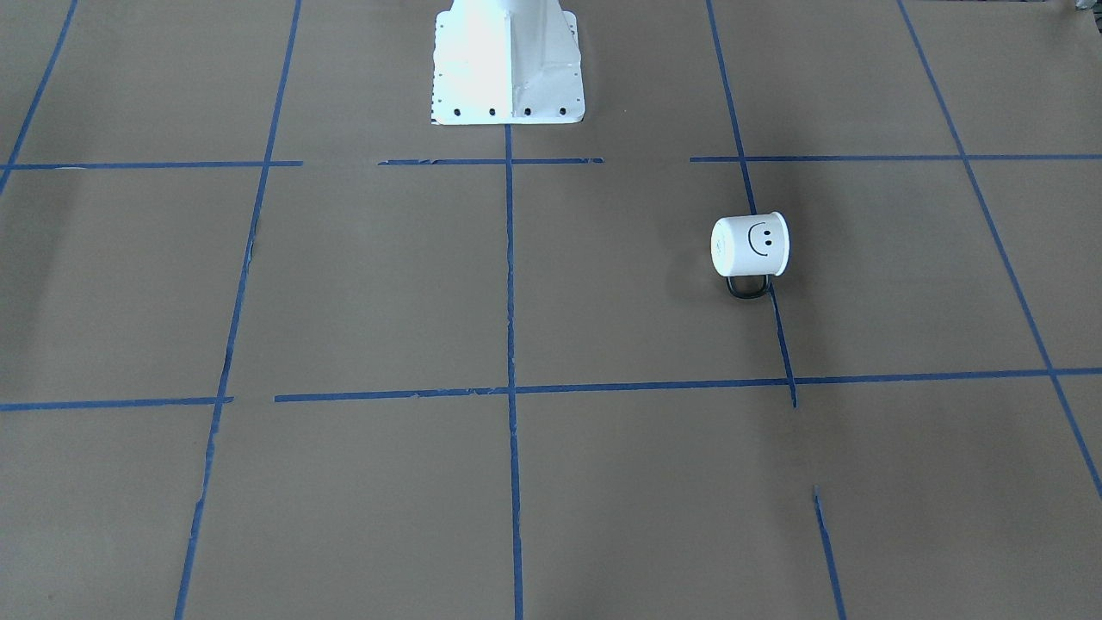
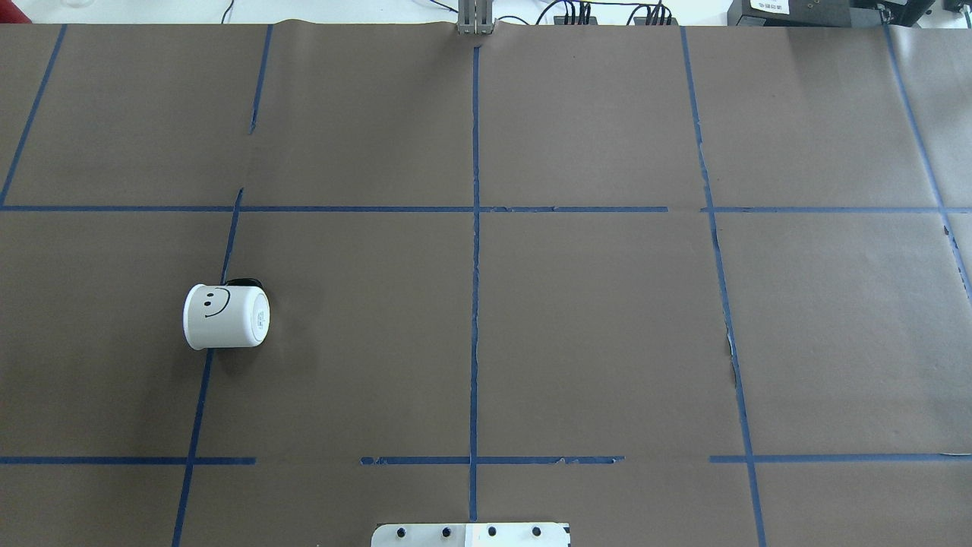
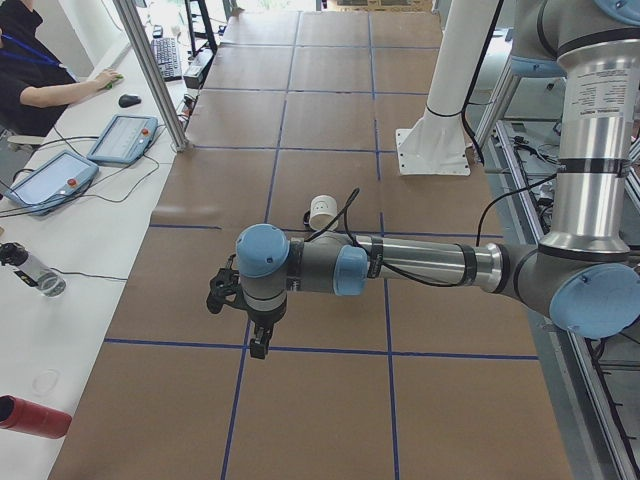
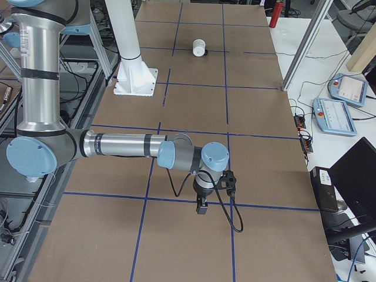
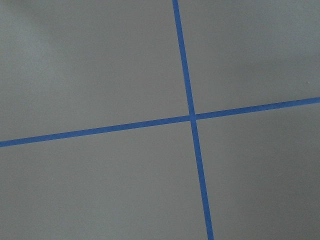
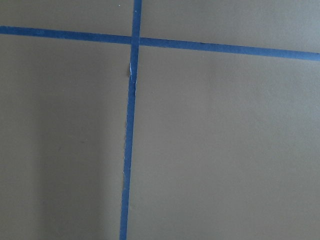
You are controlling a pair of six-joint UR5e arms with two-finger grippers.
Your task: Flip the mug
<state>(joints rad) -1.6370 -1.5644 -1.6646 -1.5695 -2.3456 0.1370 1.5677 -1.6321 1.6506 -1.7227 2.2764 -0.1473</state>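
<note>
The mug lies on its side over a tape line on the table's left half, its interior hidden. Only the side views show the left gripper and the right gripper, both well apart from the mug. How far they are open cannot be told.

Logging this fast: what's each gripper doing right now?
Left gripper: cannot tell whether open or shut; not holding the mug.
Right gripper: cannot tell either; not holding the mug.

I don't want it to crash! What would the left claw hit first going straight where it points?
Likely just the brown table, near a blue tape cross. The left claw points down; the mug lies elsewhere.
</note>
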